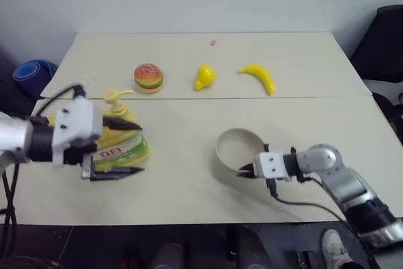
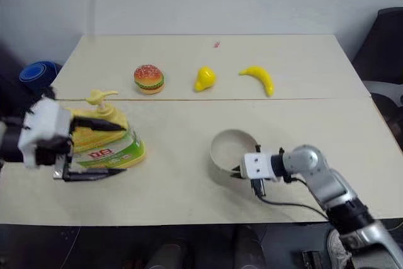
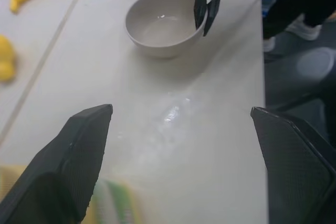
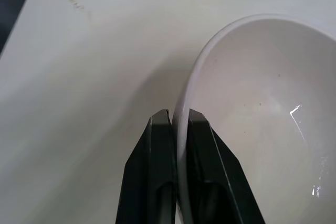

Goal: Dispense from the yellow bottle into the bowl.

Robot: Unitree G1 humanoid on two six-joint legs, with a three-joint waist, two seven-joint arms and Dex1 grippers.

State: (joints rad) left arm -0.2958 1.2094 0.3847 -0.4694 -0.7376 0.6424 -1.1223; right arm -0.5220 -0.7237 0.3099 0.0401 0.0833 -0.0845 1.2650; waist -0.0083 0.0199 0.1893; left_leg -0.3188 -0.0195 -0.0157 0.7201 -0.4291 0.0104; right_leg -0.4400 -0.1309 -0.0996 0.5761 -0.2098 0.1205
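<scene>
Right wrist view: right gripper (image 4: 178,124) pinched shut on the bowl (image 4: 252,103) rim, one finger inside, one outside. Bowl sits near the table's (image 1: 189,174) front edge; stiff, light, likely slick. Left gripper (image 1: 119,146) spread wide near the yellow bottle (image 1: 123,146), apparently not clamped; bulky, probably heavy, so grip the body.
</scene>
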